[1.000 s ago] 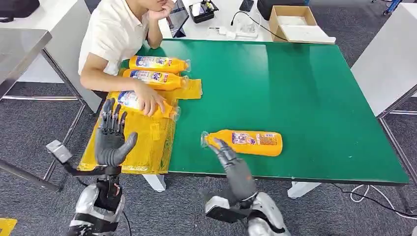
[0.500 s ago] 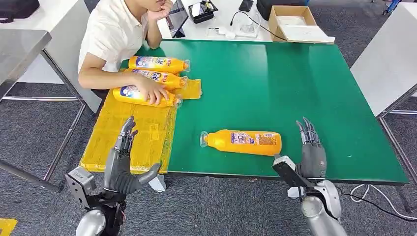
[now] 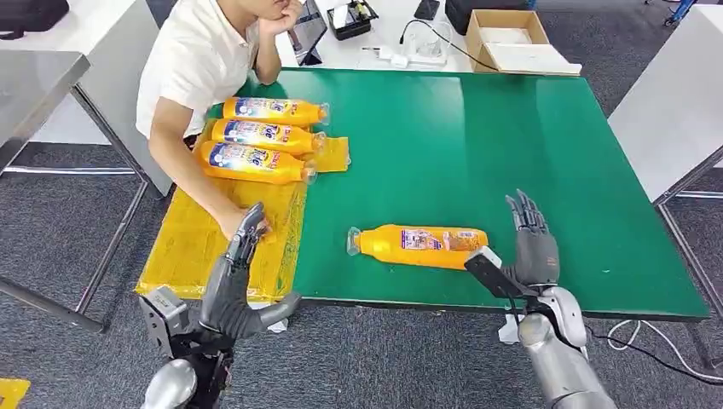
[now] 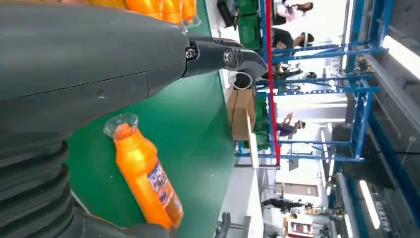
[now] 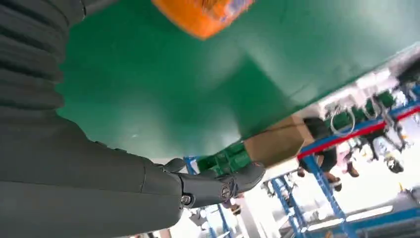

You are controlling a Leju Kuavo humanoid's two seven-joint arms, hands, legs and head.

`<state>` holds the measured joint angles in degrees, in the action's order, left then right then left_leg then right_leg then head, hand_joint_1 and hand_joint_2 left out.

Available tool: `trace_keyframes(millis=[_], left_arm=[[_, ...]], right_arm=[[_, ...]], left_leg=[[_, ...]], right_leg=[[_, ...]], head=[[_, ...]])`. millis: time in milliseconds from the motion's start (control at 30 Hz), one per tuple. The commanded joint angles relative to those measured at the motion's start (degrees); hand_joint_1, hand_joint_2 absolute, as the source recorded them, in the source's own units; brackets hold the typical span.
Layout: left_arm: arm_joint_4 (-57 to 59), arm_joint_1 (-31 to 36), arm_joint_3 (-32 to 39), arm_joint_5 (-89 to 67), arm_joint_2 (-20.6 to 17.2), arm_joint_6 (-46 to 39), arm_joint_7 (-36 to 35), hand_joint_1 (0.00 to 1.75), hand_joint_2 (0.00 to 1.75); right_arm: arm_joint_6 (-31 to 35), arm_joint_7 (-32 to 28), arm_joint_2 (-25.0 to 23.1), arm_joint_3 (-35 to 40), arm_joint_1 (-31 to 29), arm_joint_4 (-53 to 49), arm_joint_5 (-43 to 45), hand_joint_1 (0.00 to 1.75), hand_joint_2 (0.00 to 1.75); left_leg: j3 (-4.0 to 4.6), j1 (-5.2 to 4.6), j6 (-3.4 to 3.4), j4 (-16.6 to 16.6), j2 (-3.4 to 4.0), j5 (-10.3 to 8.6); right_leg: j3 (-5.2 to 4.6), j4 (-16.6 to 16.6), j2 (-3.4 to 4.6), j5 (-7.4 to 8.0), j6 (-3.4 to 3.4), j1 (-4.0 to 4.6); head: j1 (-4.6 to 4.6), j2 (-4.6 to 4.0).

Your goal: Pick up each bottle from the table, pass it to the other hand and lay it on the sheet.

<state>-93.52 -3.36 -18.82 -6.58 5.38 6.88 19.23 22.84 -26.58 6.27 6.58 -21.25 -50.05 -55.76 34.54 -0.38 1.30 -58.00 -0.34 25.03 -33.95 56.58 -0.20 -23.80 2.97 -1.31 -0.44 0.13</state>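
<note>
Where grey carpet (image 3: 51, 221) runs under everything, a green table (image 3: 511, 153) across the middle, white tables (image 3: 673, 102) on either side and behind. Blue shelving (image 4: 356, 99) and distant people beyond, seen from the left wrist. Behind the far edge, a cardboard box (image 3: 507, 38), a power strip with cable (image 3: 409, 53), a black tray (image 3: 351, 17). Over the table's left end, a yellow sheet (image 3: 196, 247), with three orange bottles (image 3: 256, 136) lying side by side at its far part. At that corner a seated person in a white shirt (image 3: 192, 64), one arm stretched down along the sheet, hand (image 3: 243, 223) flat on it. Near the front edge, on bare green, a fourth bottle (image 3: 419, 245) on its side, cap toward the sheet. Just beyond its base, right hand (image 3: 533, 243) upright, fingers apart, holding nothing, not quite touching. Left hand (image 3: 234, 285) raised at the sheet's near edge, fingers apart, thumb out, holding nothing.

Against half a second ago: third bottle now released and tidied parallel to the other two; person's hand slid from it down the sheet toward the robot. Right hand a little nearer the lone bottle's base; left hand slightly further right. Lone bottle unmoved.
</note>
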Motion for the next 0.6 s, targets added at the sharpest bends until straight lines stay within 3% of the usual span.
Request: trace_keyframes(millis=[33, 600], left_arm=[[7.18, 4.62, -2.55, 0.74, -0.86, 0.85, -0.65, 0.00, 1.75], [8.21, 6.65, -4.17, 1.49, -1.27, 1.91, -0.66, 0.00, 1.75]], right_arm=[[-1.09, 0.19, -1.28, 5.30, -7.02, 13.46, -1.92, 0.00, 1.75], [-2.47, 0.08, -1.08, 8.09, -8.45, 17.26, -3.01, 0.00, 1.75]], left_leg=[[-0.29, 0.10, -0.11, 0.05, 0.15, 0.08], [-0.20, 0.06, -0.08, 0.02, 0.07, 0.05]], right_leg=[[0.27, -0.10, 0.14, -0.01, -0.16, 0.11], [0.18, -0.04, 0.06, -0.02, -0.13, 0.07]], head=[[0.00, -0.02], [0.00, 0.00]])
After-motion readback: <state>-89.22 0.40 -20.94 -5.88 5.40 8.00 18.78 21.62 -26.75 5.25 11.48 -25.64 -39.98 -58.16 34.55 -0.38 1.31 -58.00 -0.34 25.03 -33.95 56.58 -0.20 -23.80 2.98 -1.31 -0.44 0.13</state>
